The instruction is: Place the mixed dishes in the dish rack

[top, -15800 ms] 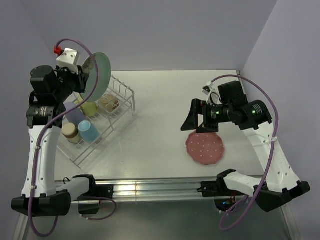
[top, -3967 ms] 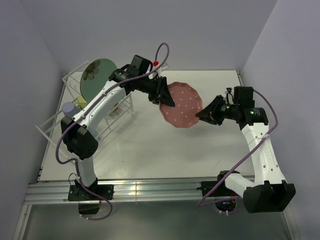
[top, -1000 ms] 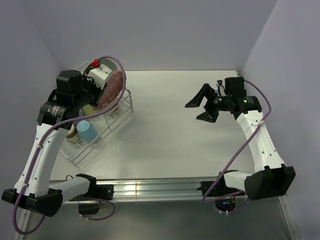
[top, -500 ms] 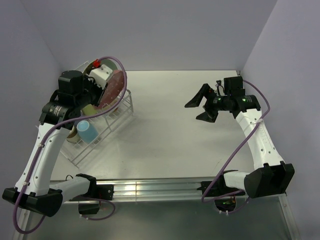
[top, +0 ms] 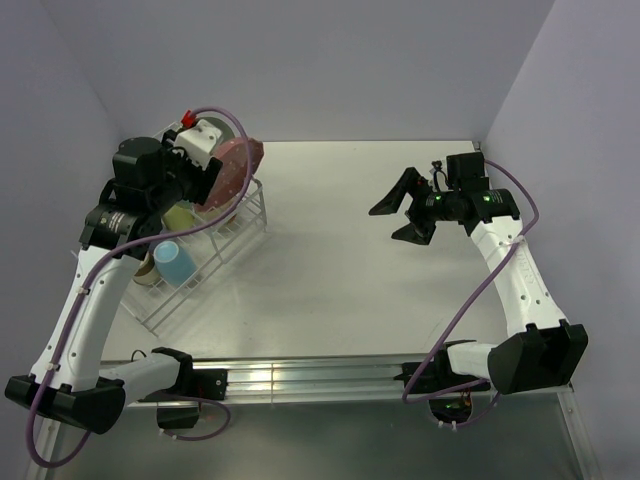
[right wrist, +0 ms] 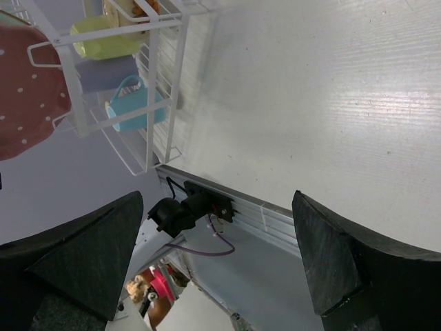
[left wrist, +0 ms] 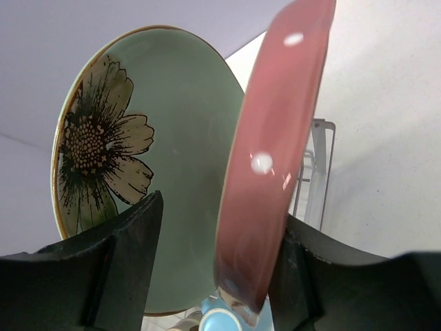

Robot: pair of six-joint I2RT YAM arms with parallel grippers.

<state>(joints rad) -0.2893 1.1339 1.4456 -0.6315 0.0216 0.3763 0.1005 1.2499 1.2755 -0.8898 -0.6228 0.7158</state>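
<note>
Tabletop (top: pixel 340 250): pale grey-white and matt, streaked with glare in the right wrist view.
Room: closed in by lavender walls (top: pixel 330 70) behind and at both sides; an aluminium rail (top: pixel 300 380) is run along the near edge, where the arm bases are bolted.
Dish rack (top: pixel 170 300): set at an angle on the left side of the tabletop.
Pink white-dotted plate (top: pixel 238 172): stood on edge and tilted at the rack's far end, just beside the mint-green flower plate (left wrist: pixel 138 158), with a narrow gap seen between them.
Left fingers (left wrist: pixel 141 227): held apart, one on each side of the pink plate's rim. Open space is seen between one finger and the plate; the other lies close against it, and contact cannot be told.
Right fingers (right wrist: pixel 76 255): spread wide with nothing between them, held over the right half of the tabletop, well apart from the rack.
Mugs: yellow mug (right wrist: pixel 114 43), lavender cup (right wrist: pixel 107 72) and light blue mug (right wrist: pixel 134 103) are seen in a row through the rack wires.
Hidden: the flower plate is almost wholly covered by the left wrist in the top view. The pink plate's lower edge is cut off, so its seating in a slot cannot be told.
Cream bowl (top: pixel 143 268): only a pale edge is shown beside the light blue mug.
</note>
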